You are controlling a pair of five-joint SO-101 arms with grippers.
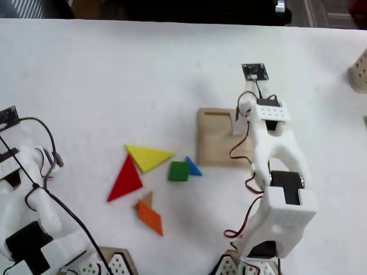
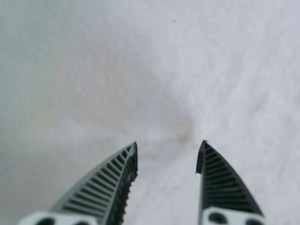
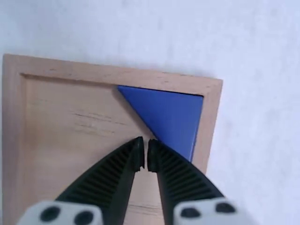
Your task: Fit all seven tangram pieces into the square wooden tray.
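At the middle of the table [image 1: 114, 74], high view, the wooden tray [image 1: 213, 149] lies under the right arm [image 1: 275, 172]. At its eight o'clock sit a green square [image 1: 178, 171] and a small blue triangle [image 1: 193, 167], just beside each other. Farther out lie a yellow triangle [image 1: 148, 156], a red triangle [image 1: 126, 180] at its seven o'clock, and an orange piece [image 1: 151, 216].

Left wrist view: the left gripper [image 2: 168, 145] has its fingers spread above bare table.

Right wrist view: the right gripper [image 3: 145, 152] has its fingers pressed nearly together, pinching nothing, over a big blue triangle [image 3: 171, 110] that lies in a tray corner.

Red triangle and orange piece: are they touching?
Apart. The high view shows a strip of bare table between the red triangle and the orange piece.
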